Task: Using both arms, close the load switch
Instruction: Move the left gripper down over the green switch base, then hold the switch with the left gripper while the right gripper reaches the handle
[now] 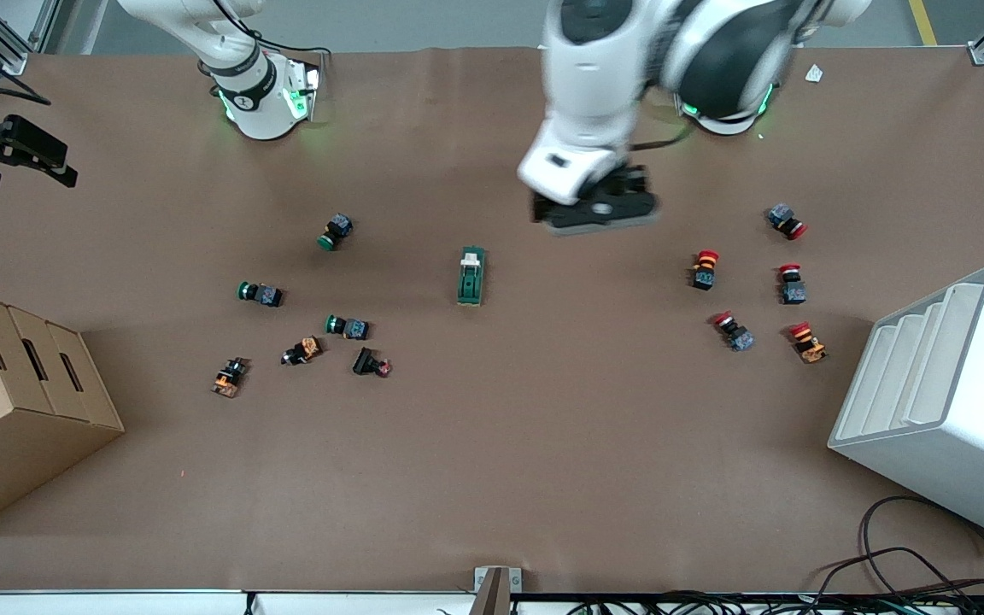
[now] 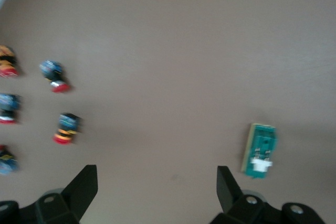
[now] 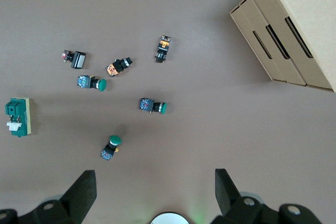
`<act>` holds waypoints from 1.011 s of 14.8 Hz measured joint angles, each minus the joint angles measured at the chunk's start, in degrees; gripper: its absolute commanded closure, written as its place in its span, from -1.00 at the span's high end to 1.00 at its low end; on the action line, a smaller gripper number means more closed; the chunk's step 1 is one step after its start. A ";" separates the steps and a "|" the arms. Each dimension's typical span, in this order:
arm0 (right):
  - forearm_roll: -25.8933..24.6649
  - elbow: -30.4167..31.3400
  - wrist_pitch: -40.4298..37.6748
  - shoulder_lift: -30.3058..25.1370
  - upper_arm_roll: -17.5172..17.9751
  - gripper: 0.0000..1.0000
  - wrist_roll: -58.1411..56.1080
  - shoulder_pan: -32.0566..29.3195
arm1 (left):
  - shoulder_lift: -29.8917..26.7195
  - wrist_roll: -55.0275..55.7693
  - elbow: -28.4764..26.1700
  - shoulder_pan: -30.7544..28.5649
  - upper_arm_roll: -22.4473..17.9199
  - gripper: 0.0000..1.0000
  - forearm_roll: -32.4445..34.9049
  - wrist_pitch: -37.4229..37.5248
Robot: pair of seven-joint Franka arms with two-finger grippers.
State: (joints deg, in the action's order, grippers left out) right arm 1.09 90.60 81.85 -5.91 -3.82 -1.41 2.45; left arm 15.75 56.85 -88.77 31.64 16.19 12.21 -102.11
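The load switch (image 1: 471, 276) is a dark-green block with a cream-white lever tab, lying flat at the middle of the table. It also shows in the left wrist view (image 2: 259, 150) and the right wrist view (image 3: 18, 116). My left gripper (image 1: 599, 207) hangs open and empty over bare table (image 2: 157, 170), between the switch and the red push buttons. My right gripper (image 3: 155, 174) is open and empty, high over the table near its own arm's base (image 1: 263, 101). It shows in the front view.
Green and orange push buttons (image 1: 347, 326) lie scattered toward the right arm's end. Red-capped ones (image 1: 704, 268) lie toward the left arm's end. A cardboard box (image 1: 9, 401) and a white slotted rack (image 1: 945, 401) stand at the table's two ends.
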 measured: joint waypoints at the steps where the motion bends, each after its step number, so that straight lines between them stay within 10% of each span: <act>1: 0.00 0.00 0.00 0.00 -0.02 1.00 0.00 -0.01 | 1.86 4.00 -0.10 2.25 0.00 1.00 1.46 -2.09; 15: -0.05 0.16 3.07 7.56 -0.13 1.00 0.08 -0.10 | 21.85 57.78 -9.89 18.52 0.05 0.97 43.21 -26.90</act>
State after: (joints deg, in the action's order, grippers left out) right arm 1.05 90.76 84.92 1.65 -3.96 -1.33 2.35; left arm 37.60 114.63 -98.66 50.17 16.24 55.42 -129.01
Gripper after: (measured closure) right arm 0.000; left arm 0.009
